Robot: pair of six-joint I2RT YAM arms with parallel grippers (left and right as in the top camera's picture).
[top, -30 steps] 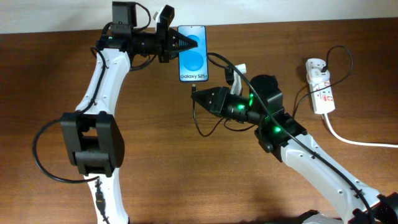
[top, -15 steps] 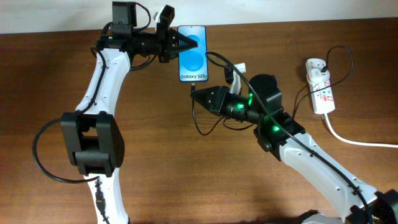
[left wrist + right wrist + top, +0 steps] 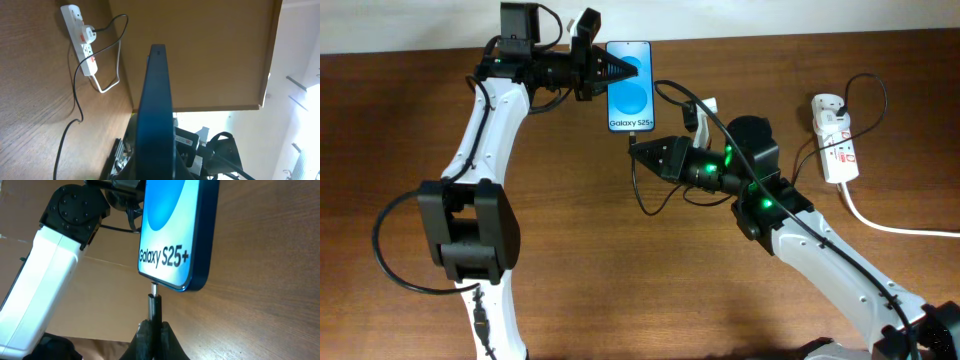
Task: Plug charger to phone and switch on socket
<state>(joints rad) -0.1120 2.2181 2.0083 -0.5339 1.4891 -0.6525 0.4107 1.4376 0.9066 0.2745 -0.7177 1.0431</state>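
Observation:
The phone has its blue screen lit with "Galaxy S25+" on it and is held up above the back of the table. My left gripper is shut on its left edge. The left wrist view shows the phone edge-on between the jaws. My right gripper is shut on the plug tip of the black charger cable, just below the phone's bottom edge. In the right wrist view the plug points up, and its metal tip touches the bottom edge of the phone. The white socket lies at the far right.
The socket has a white adapter plugged in, and a thick white cord runs off to the right. The black cable loops loosely on the brown table between my right arm and the phone. The table's back edge is just behind the phone.
My right gripper has stayed just below the phone's bottom edge with the plug in it. The left arm and the phone have not moved.

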